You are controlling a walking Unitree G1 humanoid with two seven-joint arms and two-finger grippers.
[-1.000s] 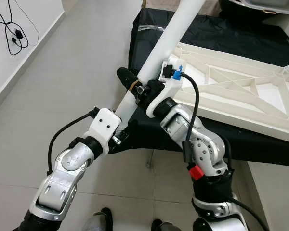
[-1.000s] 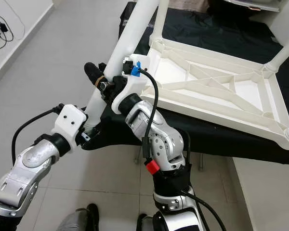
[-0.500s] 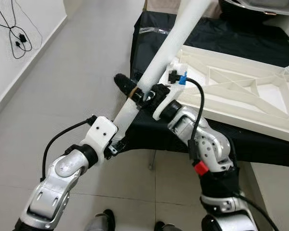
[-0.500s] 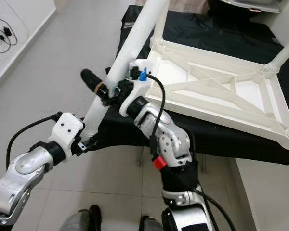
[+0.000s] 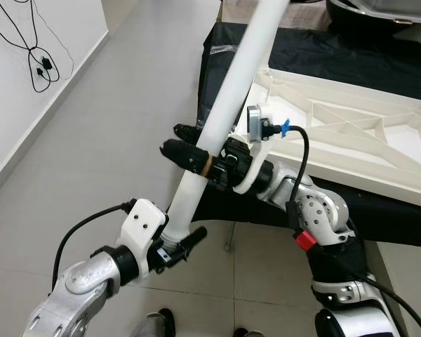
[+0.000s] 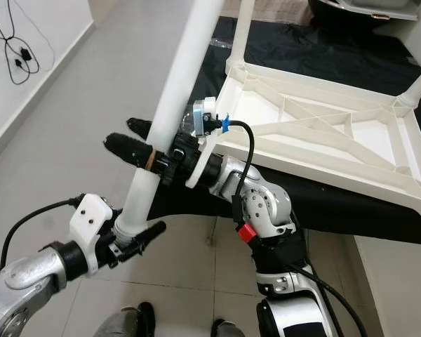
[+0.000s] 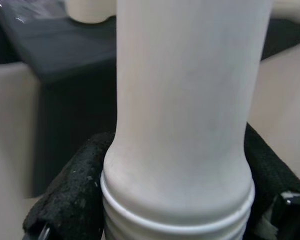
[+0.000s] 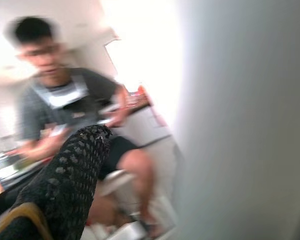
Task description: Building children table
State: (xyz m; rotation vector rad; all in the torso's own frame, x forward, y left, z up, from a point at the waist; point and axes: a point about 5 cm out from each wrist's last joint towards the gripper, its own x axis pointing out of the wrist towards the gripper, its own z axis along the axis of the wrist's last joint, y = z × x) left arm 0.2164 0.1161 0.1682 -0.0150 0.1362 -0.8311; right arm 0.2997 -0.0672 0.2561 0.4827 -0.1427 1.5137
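Observation:
A long white table leg (image 5: 231, 91) slants up from low left to the top middle. My left gripper (image 5: 177, 246) is shut on its lower end; in the left wrist view the ribbed end of the leg (image 7: 182, 100) sits between black fingers (image 7: 70, 190). My right gripper (image 5: 191, 144) is shut on the leg around its middle, fingers pointing left; one finger (image 8: 65, 170) lies beside the leg (image 8: 245, 125). The white tabletop (image 5: 351, 133) lies upside down on a black-covered surface (image 5: 323, 56) to the right, with a fitted leg (image 6: 417, 84) at its far right corner.
Grey tiled floor spreads to the left, up to a white wall with hanging black cables (image 5: 38, 67). A blurred seated person (image 8: 65, 100) is in the right wrist view. A dark object (image 5: 379, 14) lies at the far right behind the tabletop.
The leg now stands steeper. My right gripper has turned on it so its fingers point left, and my left gripper has dropped lower at the leg's end. The camera has shifted too.

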